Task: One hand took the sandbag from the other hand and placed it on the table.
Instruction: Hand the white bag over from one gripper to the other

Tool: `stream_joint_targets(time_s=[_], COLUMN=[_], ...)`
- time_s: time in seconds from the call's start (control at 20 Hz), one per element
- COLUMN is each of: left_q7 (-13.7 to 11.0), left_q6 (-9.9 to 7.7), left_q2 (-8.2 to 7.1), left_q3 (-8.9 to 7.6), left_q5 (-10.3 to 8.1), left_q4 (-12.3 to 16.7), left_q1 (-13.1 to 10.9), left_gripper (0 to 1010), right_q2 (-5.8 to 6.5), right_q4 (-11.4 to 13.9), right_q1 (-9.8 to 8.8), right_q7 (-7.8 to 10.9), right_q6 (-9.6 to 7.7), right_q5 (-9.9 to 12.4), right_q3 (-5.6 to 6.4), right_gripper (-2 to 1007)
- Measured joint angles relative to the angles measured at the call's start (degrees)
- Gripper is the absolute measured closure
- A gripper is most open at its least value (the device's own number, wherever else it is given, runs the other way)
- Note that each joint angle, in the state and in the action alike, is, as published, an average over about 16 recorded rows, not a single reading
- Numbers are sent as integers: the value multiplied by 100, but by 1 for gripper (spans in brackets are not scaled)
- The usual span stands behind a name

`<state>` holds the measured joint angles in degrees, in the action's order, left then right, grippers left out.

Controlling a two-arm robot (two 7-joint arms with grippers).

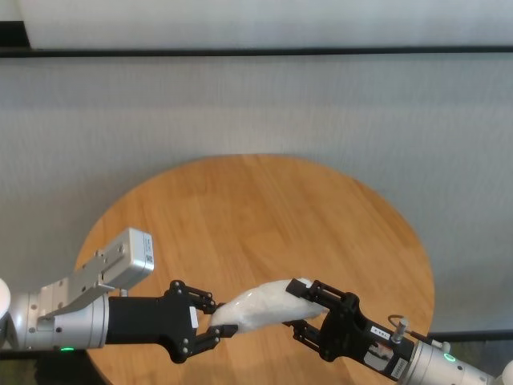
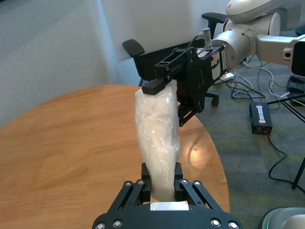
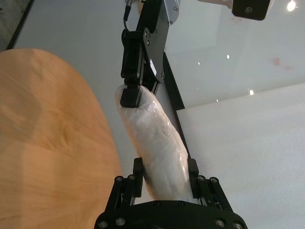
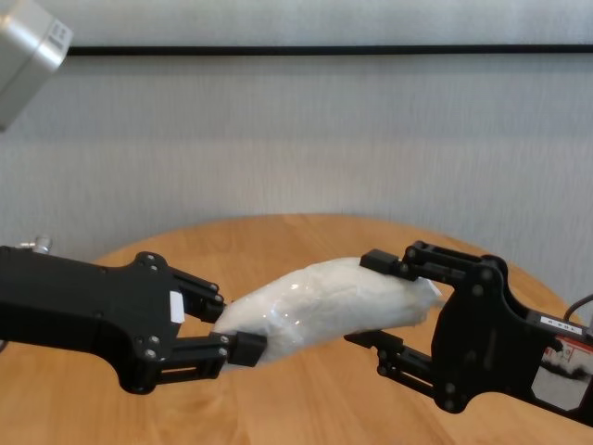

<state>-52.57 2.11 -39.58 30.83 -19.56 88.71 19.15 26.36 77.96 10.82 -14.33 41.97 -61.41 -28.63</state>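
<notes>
The sandbag (image 1: 264,305), a lumpy white translucent pouch, hangs in the air above the near part of the round wooden table (image 1: 264,208), stretched between both hands. My left gripper (image 1: 218,321), the one with a small white square sticker, is shut on the bag's left end (image 4: 243,326). My right gripper (image 1: 309,306), with a long printed label at its wrist, is shut on the right end (image 4: 408,298). In the left wrist view the sandbag (image 2: 157,133) runs from my left gripper (image 2: 163,183) to the right gripper (image 2: 162,90). The right wrist view shows the sandbag (image 3: 152,138) between its fingers (image 3: 138,171).
A grey wall stands behind the table. Off the table's right side, an office chair (image 2: 136,52) and cables with a power brick (image 2: 260,117) lie on the carpet.
</notes>
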Motion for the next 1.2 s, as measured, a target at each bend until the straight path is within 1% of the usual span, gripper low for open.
stream_joint_targets(time_s=[1.2], left_q7=[0], left_q6=[0], left_q2=[0], left_q3=[0], left_q5=[0], left_q4=[0], left_q1=[0], left_gripper=[732], right_q2=[0], right_q4=[0], right_q1=[0], right_q7=[0], right_q6=[0], right_q5=[-1], right_q3=[0], right_gripper=[477])
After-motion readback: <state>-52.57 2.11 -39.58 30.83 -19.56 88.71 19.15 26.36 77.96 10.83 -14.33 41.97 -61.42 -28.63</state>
